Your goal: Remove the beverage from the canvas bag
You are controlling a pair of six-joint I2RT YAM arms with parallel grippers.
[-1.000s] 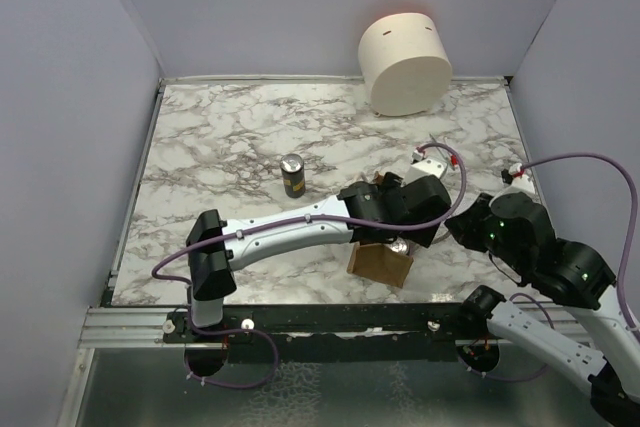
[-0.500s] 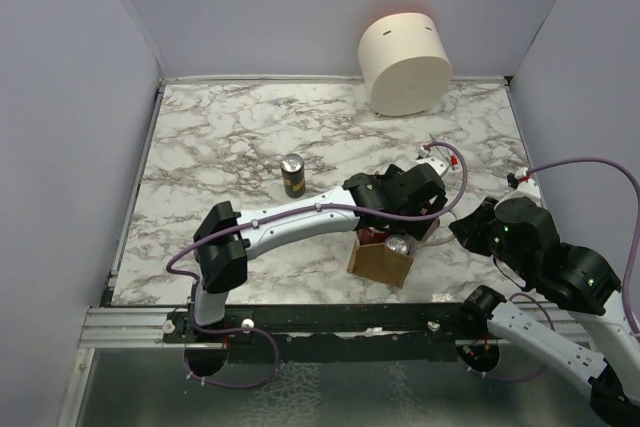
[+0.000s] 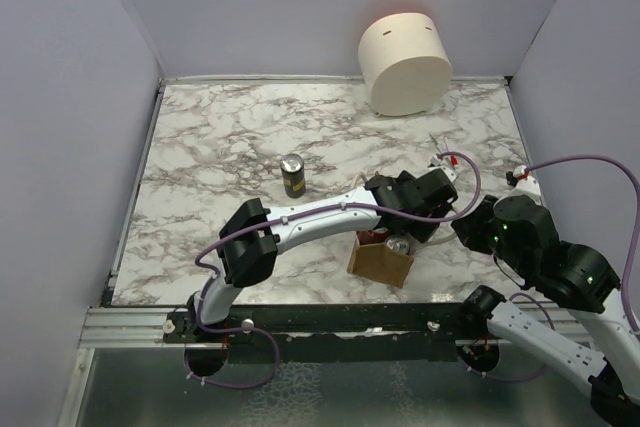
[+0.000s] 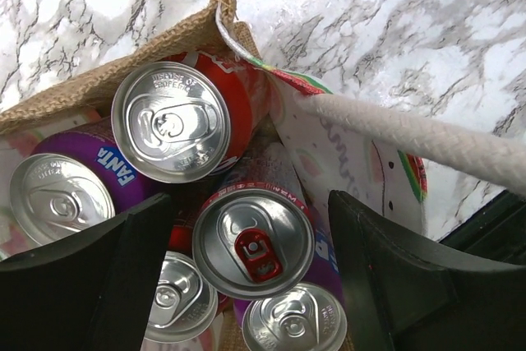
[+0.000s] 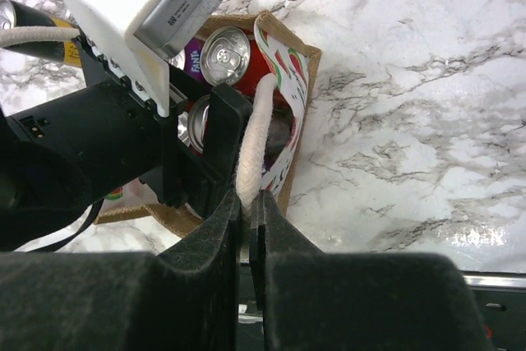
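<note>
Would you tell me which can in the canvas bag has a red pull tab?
The can centred in the open left hand; the other lids visible in the canvas bag carry plain silver tabs.

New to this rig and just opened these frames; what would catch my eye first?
The canvas bag near the front edge of the table is packed with upright cans. The left gripper hangs with open jaws over a red-tabbed can, while the right gripper pinches the bag's white rope handle. A lone can stands apart, farther left.
</note>
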